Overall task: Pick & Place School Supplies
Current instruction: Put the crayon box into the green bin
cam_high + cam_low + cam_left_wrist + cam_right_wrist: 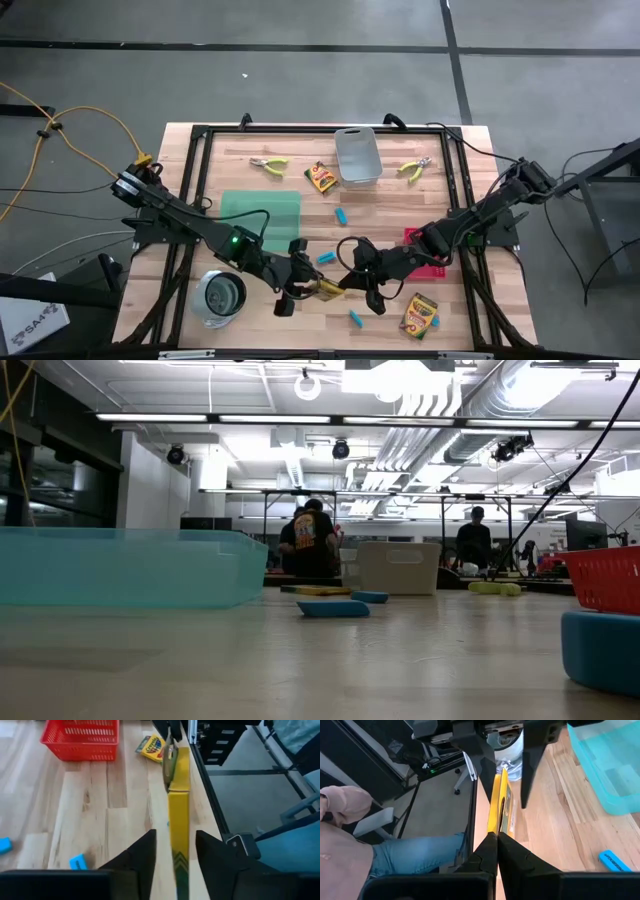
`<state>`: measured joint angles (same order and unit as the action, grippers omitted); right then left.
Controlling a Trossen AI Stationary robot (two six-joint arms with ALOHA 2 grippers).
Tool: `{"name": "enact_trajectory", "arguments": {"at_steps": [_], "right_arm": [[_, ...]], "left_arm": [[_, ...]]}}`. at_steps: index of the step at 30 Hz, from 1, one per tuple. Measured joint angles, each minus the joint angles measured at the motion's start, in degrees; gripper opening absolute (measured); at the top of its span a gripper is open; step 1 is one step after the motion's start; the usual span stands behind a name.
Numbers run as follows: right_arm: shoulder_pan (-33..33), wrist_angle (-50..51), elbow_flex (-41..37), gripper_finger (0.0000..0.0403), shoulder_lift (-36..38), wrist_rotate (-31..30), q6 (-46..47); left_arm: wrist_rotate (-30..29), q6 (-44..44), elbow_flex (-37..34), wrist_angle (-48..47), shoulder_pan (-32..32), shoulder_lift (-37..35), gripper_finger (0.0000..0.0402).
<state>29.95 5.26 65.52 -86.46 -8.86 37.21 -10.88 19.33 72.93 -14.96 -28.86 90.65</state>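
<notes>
A wooden worktop (200, 190) is seen from above, with two dark robot arms reaching in from its left and right edges and meeting near the middle of the front edge.

Between the two grippers is a yellow-and-green crayon box (328, 290), held on edge. The right gripper (352, 279) has its fingers pinched together on one end of the box. The left gripper (300, 288) sits at the other end, its two fingers (142, 857) spread on either side of the box with a gap showing on each side, so its jaws stand open around the box and do not grip it.

A second crayon box (420, 315) lies flat near the front right corner. A third crayon box (321, 178) lies toward the back edge, just left of a grey bin (357, 156).

Two plier-like tools with yellow-green handles lie near the back edge: one tool (268, 164) left of the bin, the other tool (414, 168) right of it.

Four small light-blue blocks show: one block (341, 216) near the centre, one block (326, 258) just behind the grippers, one block (355, 319) near the front edge, and one block at the right side of the front right crayon box.

A see-through green container (262, 213) lies left of centre. A round metal cup (220, 296) stands near the front left corner. A red tray (432, 262) sits toward the right edge, partly hidden under the right arm.

In the right wrist view, a seated person (380, 845) in jeans and a pink sleeve is beside the table.
</notes>
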Motion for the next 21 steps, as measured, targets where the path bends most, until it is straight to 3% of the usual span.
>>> {"name": "enact_trajectory", "arguments": {"at_steps": [9, 21], "right_arm": [[0.0, -0.11, 0.0, 0.0003, 0.0, -0.15, 0.0], [0.0, -0.16, 0.0, 0.0003, 0.0, 0.37, 0.0]], "left_arm": [[0.36, 0.19, -0.01, -0.02, 0.0, 0.0, 0.0024], [0.51, 0.83, 0.0, 0.02, 0.0, 0.0, 0.0028]]}}
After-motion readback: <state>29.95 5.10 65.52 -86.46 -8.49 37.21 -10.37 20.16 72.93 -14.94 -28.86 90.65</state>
